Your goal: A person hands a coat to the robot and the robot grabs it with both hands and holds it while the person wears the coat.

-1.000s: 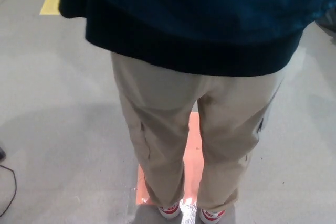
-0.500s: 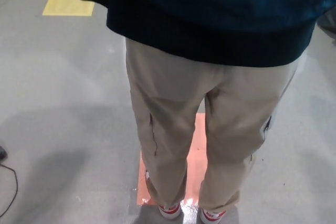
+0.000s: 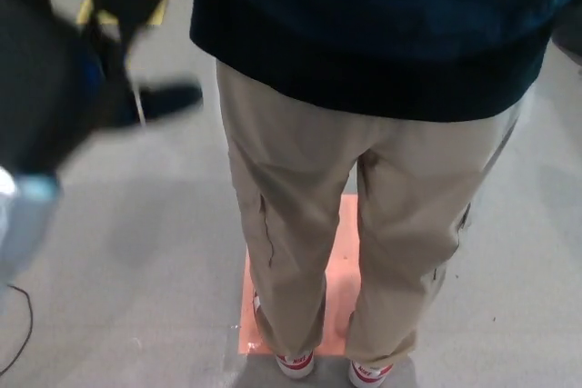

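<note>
The robot's left hand rises blurred and dark at the upper left, close to the camera, one finger pointing rightward. Its grip cannot be made out. The right hand is out of view.

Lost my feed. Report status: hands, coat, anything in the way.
Left hand up at upper left, blurred, grip unclear. Right hand out of view. Dark coat on the person, who stands close, back turned. Floor bare but for a cable, an orange patch and a yellow one.
</note>
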You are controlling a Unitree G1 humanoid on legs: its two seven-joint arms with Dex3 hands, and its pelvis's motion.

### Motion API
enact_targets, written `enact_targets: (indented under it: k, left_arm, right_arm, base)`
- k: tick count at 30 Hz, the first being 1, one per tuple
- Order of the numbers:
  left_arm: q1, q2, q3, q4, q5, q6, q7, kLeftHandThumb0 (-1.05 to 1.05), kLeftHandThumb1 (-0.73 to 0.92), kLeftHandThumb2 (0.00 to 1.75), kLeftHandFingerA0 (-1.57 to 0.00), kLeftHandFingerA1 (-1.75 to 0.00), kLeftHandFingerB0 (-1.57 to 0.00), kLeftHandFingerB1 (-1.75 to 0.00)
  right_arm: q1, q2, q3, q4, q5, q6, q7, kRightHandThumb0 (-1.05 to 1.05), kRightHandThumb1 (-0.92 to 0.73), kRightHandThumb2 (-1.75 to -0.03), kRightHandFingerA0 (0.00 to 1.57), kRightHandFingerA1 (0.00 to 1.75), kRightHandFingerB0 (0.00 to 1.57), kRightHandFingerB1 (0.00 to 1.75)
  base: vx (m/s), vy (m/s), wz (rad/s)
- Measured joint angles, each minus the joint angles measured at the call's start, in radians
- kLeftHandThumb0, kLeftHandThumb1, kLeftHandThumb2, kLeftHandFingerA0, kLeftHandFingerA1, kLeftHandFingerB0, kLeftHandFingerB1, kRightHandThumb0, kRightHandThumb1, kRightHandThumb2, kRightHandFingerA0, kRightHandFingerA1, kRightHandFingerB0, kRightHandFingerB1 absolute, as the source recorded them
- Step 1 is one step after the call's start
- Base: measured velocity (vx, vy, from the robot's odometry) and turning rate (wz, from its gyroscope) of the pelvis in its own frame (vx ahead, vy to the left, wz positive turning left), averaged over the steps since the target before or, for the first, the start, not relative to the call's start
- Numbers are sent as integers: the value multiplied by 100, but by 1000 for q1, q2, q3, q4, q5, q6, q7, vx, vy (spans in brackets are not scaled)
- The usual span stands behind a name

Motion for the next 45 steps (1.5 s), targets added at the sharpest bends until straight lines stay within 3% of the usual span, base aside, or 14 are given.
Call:
enact_targets:
  k: [1,4,5,7,8,17,18,19,21,23,26,28,29,45]
  left_arm:
    - [27,-9,-5,0,1,0,5,-72,69,61,-30,-55,-36,-39]
    - [146,-43,-34,17,6,0,29,-70,68,61,-32,-53,-39,-39]
    - [182,-54,-43,27,9,0,38,-70,61,61,-31,-49,-41,-39]
    - [257,-71,-63,53,18,0,59,-67,64,59,-33,-48,-41,-38]
    - [285,-78,-71,66,21,0,67,-66,63,59,-32,-48,-39,-37]
    - [484,-136,-166,349,67,8,211,-66,67,60,-45,-45,-42,-37]
    - [483,-142,-177,393,72,12,227,-65,66,60,-47,-45,-43,-38]
    - [478,-149,-191,442,79,17,245,-65,66,60,-47,-45,-43,-38]
    - [462,-158,-207,499,86,27,261,-68,56,95,-44,-56,-30,-47]
    - [421,-173,-224,558,98,44,273,-65,69,62,-51,-43,-49,-38]
    - [357,-181,-234,602,108,67,275,-64,69,61,-54,-43,-56,-40]
    - [290,-184,-239,629,113,88,271,-64,70,62,-59,-42,-63,-41]
    - [268,-184,-240,636,114,95,267,-68,61,97,-54,-55,-58,-55]
    - [45,-135,-270,706,108,162,153,-68,62,99,-56,-54,-52,-52]
  right_arm:
    - [37,11,5,-5,0,-5,-2,-76,-70,-103,5,50,0,34]
    - [204,57,31,-16,-1,-20,-11,-75,-68,-102,14,52,0,39]
    - [257,71,39,-18,-2,-25,-14,-72,-85,-65,15,37,10,26]
    - [367,96,56,-21,-3,-34,-20,-73,-86,-65,16,36,11,26]
    - [408,105,61,-22,-4,-37,-22,-35,-55,-110,2,50,0,49]
    - [754,163,131,-23,-44,-12,-29,-34,-57,-110,1,48,0,47]
    - [766,165,139,-24,-51,4,-21,-64,-83,-66,18,32,19,30]
    - [775,166,147,-25,-62,23,-11,-64,-83,-66,18,32,19,30]
    - [775,166,155,-25,-73,49,5,-65,-82,-66,20,34,21,31]
    - [756,166,165,-25,-84,89,31,-64,-86,-66,23,34,22,31]
    - [701,166,172,-24,-90,134,66,-64,-81,-66,24,34,24,32]
    - [642,164,176,-22,-95,176,101,-63,-81,-66,25,34,25,32]
    - [620,163,177,-21,-97,190,113,-61,-85,-66,26,33,29,33]
    - [333,123,263,14,-134,459,386,-61,-85,-66,29,30,38,34]
  base:
    - [0,0,0]
    - [0,0,0]
    - [0,0,0]
    - [0,0,0]
    - [0,0,0]
    - [0,0,0]
    - [0,0,0]
    - [0,0,0]
    - [0,0,0]
    - [0,0,0]
    - [0,0,0]
    - [0,0,0]
    - [0,0,0]
    - [0,0,0]
